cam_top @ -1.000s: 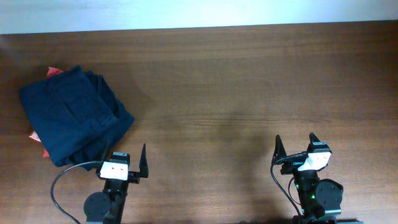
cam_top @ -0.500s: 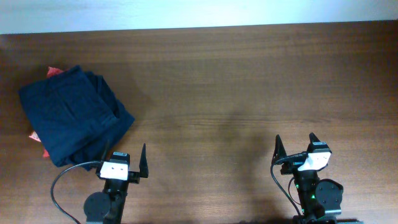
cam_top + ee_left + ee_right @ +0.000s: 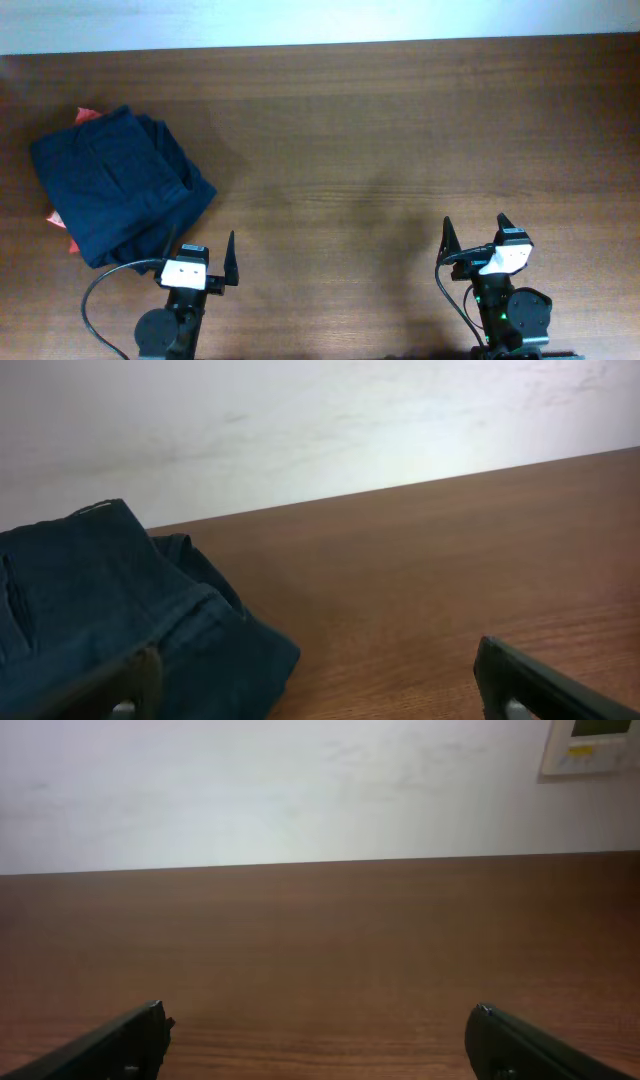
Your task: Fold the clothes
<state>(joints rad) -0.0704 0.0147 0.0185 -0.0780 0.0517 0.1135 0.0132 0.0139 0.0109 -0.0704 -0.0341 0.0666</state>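
Observation:
The dark navy-blue garment (image 3: 115, 185) lies folded at the left of the wooden table, on top of red cloth whose edges (image 3: 88, 115) peek out. It also shows at the lower left of the left wrist view (image 3: 110, 610). My left gripper (image 3: 205, 246) is open and empty at the front edge, just right of the garment's near corner; its fingers show in the left wrist view (image 3: 315, 680). My right gripper (image 3: 474, 230) is open and empty at the front right, far from the garment; its fingers show in the right wrist view (image 3: 315, 1030).
The brown wooden table (image 3: 400, 140) stretches from the garment to the right edge. A pale wall (image 3: 300, 780) stands behind its far edge, with a small white panel (image 3: 590, 745) at the upper right.

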